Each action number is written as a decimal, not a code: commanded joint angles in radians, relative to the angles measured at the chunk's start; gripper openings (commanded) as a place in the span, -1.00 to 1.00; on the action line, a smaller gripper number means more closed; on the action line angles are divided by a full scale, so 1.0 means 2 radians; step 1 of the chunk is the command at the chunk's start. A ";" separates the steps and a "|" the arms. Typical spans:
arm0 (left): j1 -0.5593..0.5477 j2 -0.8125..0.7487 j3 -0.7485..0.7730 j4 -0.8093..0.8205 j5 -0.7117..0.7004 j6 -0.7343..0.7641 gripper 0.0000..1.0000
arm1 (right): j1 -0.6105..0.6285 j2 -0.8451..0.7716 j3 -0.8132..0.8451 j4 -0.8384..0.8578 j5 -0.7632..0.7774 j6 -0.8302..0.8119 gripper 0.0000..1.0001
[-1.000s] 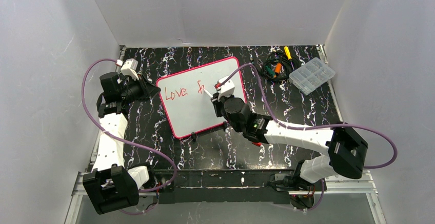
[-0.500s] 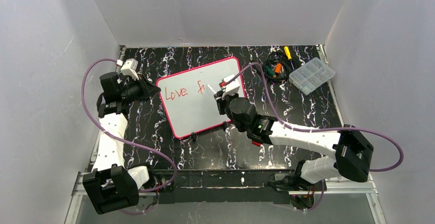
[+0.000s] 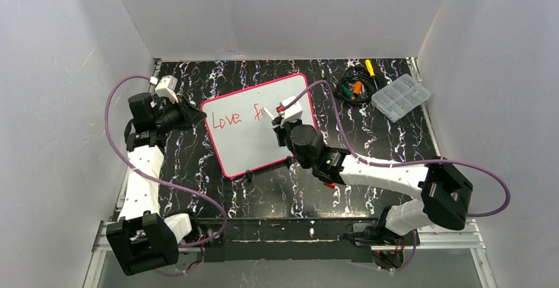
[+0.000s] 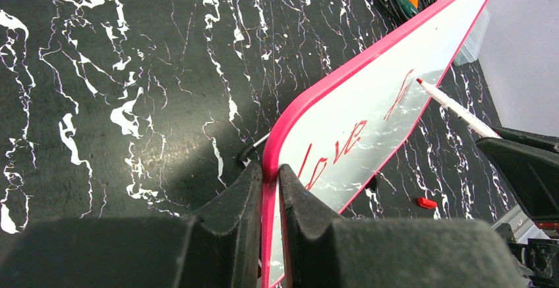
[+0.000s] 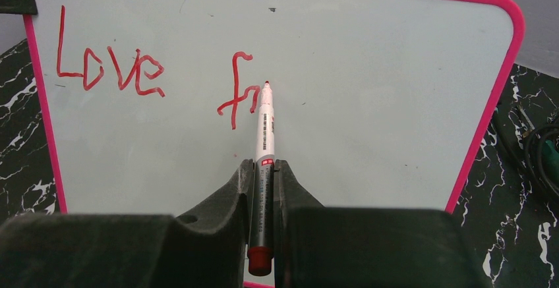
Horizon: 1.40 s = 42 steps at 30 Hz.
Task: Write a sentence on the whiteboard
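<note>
The whiteboard (image 3: 247,136) with its pink-red rim stands tilted on the black marbled table. My left gripper (image 4: 270,172) is shut on its left rim (image 4: 290,120). The sentence (image 5: 109,70) reads "Love" in red, followed by an "f" and a short stroke (image 5: 237,90); it also shows in the top view (image 3: 224,120). My right gripper (image 5: 264,169) is shut on a white red-tipped marker (image 5: 264,123), whose tip touches the board just right of the "f". The marker also shows in the left wrist view (image 4: 455,108).
A clear plastic compartment box (image 3: 401,97) lies at the back right, next to a tangle of cables and tools (image 3: 353,85). A red marker cap (image 4: 426,202) lies on the table in front of the board. White walls enclose the table.
</note>
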 commanded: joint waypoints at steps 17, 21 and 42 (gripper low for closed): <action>0.000 -0.006 -0.002 -0.010 0.007 0.005 -0.94 | 0.000 0.018 0.030 0.037 0.009 -0.011 -0.97; 0.000 -0.006 -0.002 -0.010 0.007 0.005 -0.94 | 0.000 0.019 0.030 0.033 0.012 -0.011 -0.97; 0.000 -0.008 -0.002 -0.010 0.005 0.005 -0.94 | 0.000 -0.003 0.025 0.026 -0.001 -0.012 -0.97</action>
